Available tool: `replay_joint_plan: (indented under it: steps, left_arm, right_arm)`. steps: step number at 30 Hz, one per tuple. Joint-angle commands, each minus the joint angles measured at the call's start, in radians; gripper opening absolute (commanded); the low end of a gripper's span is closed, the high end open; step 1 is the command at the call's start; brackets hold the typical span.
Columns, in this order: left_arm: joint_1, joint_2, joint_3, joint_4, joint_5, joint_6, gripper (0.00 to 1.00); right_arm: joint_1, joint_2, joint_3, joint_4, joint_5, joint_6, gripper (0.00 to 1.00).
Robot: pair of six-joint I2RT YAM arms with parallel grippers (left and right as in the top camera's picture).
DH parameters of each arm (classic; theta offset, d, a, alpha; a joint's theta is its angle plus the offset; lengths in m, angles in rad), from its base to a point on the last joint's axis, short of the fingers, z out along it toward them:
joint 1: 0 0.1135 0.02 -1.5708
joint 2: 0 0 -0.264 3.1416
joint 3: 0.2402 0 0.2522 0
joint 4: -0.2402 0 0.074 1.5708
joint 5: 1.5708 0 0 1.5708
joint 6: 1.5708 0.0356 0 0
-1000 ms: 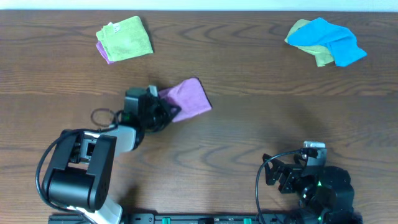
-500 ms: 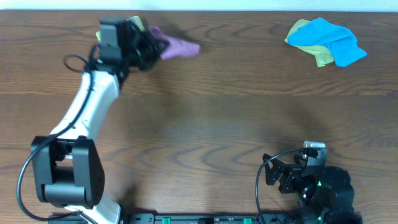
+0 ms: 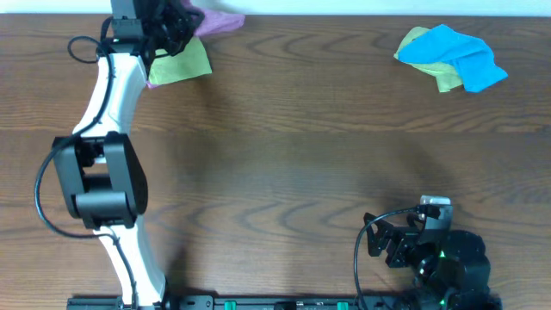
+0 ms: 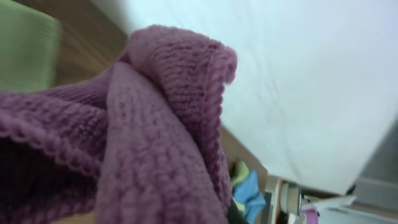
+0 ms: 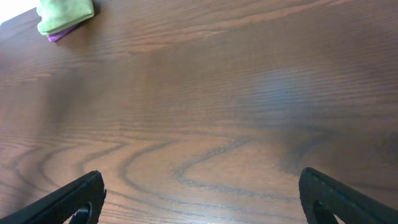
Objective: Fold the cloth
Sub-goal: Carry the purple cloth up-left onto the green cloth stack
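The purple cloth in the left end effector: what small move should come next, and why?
Probably lower it onto the green cloth. The left end effector grips the purple cloth in a bunch at the far edge of the table, just beyond the green cloth. The left wrist view shows it against the wall, seemingly raised; releasing here might drop it off the edge.

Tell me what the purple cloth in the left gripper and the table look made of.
Cloth: likely terry or microfibre, matte; a looped, fuzzy pile shows up close. Table: wood or wood-look laminate, cannot tell which; brown grain lines, slight sheen.
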Motion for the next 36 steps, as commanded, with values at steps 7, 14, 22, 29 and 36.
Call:
replay_joint_plan:
  steps: [7,14,22,29,36]
  left_arm:
    - [0.093,0.067,0.056,0.034,0.037,0.029,0.05]
    - [0.089,0.07,0.06,0.122,0.038,0.01,0.05]
    - [0.092,0.08,0.061,0.119,0.014,0.026,0.05]
    - [0.091,0.14,0.061,0.115,-0.008,0.076,0.06]
    - [0.097,0.194,0.061,0.106,-0.016,0.133,0.06]
  right_arm:
    - [-0.007,-0.005,-0.002,0.0,0.003,0.013,0.99]
    - [-0.007,-0.005,-0.002,0.0,0.003,0.013,0.99]
    - [-0.007,-0.005,-0.002,0.0,0.003,0.013,0.99]
    - [-0.007,-0.005,-0.002,0.0,0.003,0.013,0.99]
    - [-0.007,-0.005,-0.002,0.0,0.003,0.013,0.99]
